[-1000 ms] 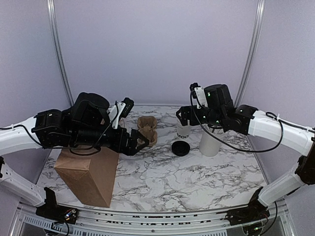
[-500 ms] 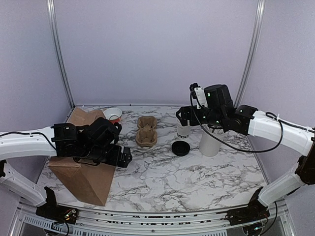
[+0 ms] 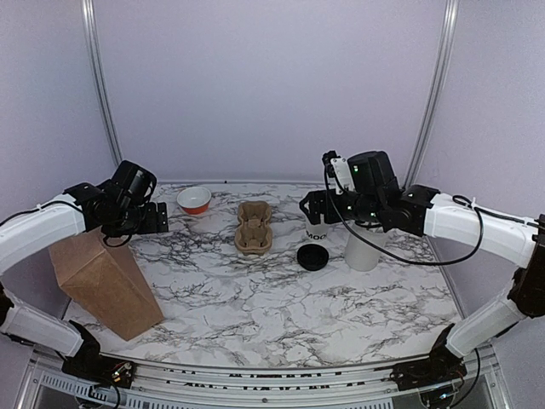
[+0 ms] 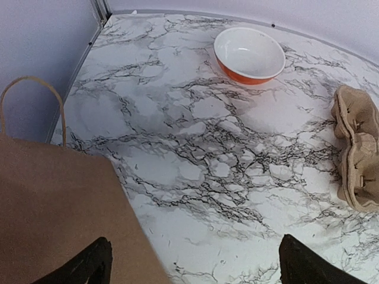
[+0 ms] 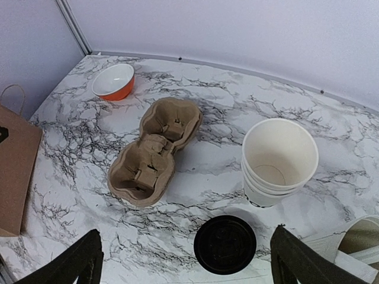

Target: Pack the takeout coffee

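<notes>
One legible mark only. White cup (image 3: 315, 232), standing ahead of the right gripper (image 5: 185, 251) and nearer its right-hand finger: dark block capitals low on the side. From the overhead view they read "MOO"; further letters curve round out of sight. From the right wrist view the lettering cannot be made out.

The paper bag (image 4: 53, 207) stands on the table (image 4: 195, 154) by the left end effector's (image 4: 190, 263) left finger, with the bowl (image 4: 249, 54) well ahead and the cup carrier (image 4: 358, 154) ahead to the right. Just ahead of the right end effector (image 5: 185, 260) lies the lid (image 5: 225, 244), with the stacked cups (image 5: 278, 160) beyond it to the right and the cup carrier ahead to the left.
</notes>
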`<state>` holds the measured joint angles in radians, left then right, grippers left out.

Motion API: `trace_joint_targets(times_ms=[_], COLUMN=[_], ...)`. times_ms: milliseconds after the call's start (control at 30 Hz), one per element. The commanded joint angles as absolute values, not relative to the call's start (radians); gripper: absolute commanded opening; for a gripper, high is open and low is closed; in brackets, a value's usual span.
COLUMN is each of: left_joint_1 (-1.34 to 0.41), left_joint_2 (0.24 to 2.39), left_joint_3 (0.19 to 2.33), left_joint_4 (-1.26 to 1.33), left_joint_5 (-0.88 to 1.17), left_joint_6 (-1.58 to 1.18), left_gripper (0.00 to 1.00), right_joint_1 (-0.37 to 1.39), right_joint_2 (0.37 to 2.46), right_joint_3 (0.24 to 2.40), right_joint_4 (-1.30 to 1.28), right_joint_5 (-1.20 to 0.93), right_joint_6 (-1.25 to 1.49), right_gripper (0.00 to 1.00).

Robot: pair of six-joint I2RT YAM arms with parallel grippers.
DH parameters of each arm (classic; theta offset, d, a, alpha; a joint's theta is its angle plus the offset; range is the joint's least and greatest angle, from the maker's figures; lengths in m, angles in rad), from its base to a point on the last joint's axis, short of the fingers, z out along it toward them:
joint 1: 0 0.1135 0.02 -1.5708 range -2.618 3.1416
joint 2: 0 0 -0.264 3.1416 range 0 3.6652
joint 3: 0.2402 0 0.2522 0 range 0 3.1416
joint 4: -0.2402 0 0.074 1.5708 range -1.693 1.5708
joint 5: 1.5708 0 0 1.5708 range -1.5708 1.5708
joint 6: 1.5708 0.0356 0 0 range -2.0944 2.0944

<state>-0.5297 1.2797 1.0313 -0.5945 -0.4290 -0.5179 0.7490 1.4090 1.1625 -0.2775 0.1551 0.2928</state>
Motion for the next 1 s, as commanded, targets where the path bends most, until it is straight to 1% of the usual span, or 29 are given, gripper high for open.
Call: trace_joint_targets(times_ms=[0,100,233,267,467,567,767,967], left_joint_1=[-0.518,-0.543,-0.665,-0.719,-0.91,-0.981,-1.065,-1.108], left_joint_2=[1.275,1.27,1.255,1.254,1.209,1.172,1.099,1.026], left_joint_3=[1.121,1.157,1.188,1.19,1.148,1.107,0.988,0.903], left_joint_4=[-0.565,-0.546,-0.525,-0.525,-0.524,-0.524,-0.598,-0.726], left_joint_5=[-0.358,-0.243,-0.181,-0.173,-0.102,-0.023,0.103,0.103], left_joint_6=[-0.41,-0.379,-0.343,-0.341,-0.356,-0.343,-0.394,-0.499], left_gripper=[0.99,0.99,0.99,0.99,0.99,0.99,0.99,0.99], right_joint_1=[0.757,0.757,0.757,0.758,0.757,0.756,0.756,0.757], right_joint_2=[1.423,1.427,1.425,1.425,1.415,1.413,1.414,1.413], right_joint_3=[1.168,1.171,1.178,1.179,1.18,1.18,1.18,1.159], right_joint_4=[-0.262,-0.266,-0.272,-0.275,-0.295,-0.299,-0.32,-0.327], right_joint_5=[0.129,0.132,0.146,0.148,0.175,0.184,0.199,0.204], right_joint_6=[0.308,0.305,0.301,0.299,0.286,0.278,0.267,0.272], right_gripper=[0.95,0.95,0.95,0.95,0.95,0.95,0.95,0.95])
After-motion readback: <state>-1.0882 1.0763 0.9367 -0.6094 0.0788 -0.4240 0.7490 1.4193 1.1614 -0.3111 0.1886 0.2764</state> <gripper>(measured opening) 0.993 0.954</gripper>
